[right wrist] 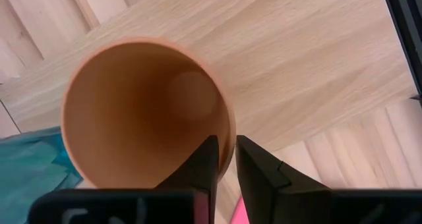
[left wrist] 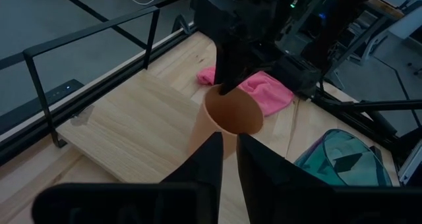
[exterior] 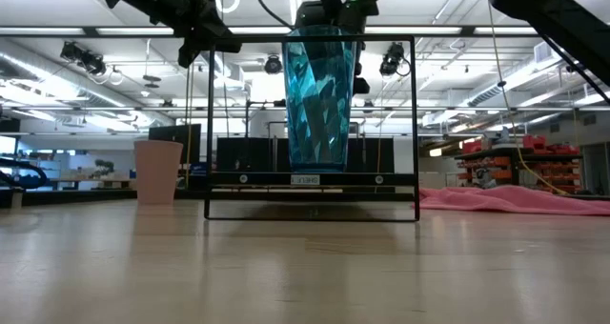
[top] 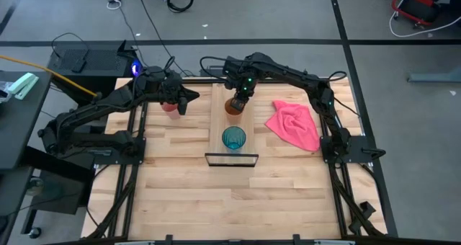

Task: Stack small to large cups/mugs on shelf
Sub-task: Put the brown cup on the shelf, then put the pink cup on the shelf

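The orange cup [top: 234, 107] is above the far part of the light-wood shelf [top: 218, 122], with my right gripper [top: 241, 95] shut on its rim. The teal cup [top: 233, 138] stands upright on the shelf's near part, just behind the black frame [top: 231, 159]. The pink cup [top: 171, 106] stands upright on the tabletop left of the shelf. My left gripper [top: 191, 97] hovers slightly open above and just right of the pink cup, pointing at the orange cup [left wrist: 227, 115], touching nothing. My right gripper [right wrist: 227, 161] pinches the orange cup's rim wall [right wrist: 226, 141], one finger inside the cup and one outside. The fingers come from above, pointing down. The cup hangs roughly upright below them over the shelf; whether its base touches the plank is hidden.
A crumpled pink cloth [top: 295, 124] lies on the tabletop right of the shelf. The black frame [exterior: 310, 124] rises at the shelf's near end, around the teal cup [exterior: 319, 100] in the low view. Bare tabletop [top: 230, 202] spreads toward the near edge.
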Controlling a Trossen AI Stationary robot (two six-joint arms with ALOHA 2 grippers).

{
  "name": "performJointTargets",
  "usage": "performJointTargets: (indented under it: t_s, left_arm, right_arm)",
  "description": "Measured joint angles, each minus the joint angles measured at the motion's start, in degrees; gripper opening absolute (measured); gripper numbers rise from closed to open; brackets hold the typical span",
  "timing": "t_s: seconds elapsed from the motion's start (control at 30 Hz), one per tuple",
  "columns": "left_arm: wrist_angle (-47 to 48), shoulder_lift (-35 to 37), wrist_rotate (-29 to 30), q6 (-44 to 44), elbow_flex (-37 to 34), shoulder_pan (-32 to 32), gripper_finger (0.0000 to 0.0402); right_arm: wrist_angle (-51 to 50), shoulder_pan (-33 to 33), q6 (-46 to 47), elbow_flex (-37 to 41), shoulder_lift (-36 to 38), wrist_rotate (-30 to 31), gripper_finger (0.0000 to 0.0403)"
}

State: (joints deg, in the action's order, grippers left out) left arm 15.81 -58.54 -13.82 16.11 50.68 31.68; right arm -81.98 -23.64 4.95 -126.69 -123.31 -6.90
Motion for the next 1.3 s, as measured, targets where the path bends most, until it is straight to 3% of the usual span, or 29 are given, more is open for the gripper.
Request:
performJointTargets:
  t_s: [0.53, 0.77, 1.03, 1.3]
  left_arm:
    - [-0.02, 0.0, 0.16, -0.24, 0.0, 0.02, 0.0058]
    - [1.35, 0.0, 7.91, -0.18, 0.0, 0.92, 0.0063]
    - [16.49, 0.0, 14.8, 1.7, -0.02, 10.12, 0.0056]
    - [32.35, -0.01, 9.9, 5.75, -0.02, 21.16, 0.007]
  right_arm:
    - [-0.25, 0.11, -0.04, -0.07, 1.83, 0.0, 0.0061]
    - [-1.16, -0.26, -0.19, -0.07, 5.73, 0.0, 0.0061]
    - [-0.89, -0.4, -0.8, -0.07, 14.53, 0.07, 0.0061]
    - [-0.2, -1.14, -2.11, -0.11, 21.6, 0.82, 0.0061]
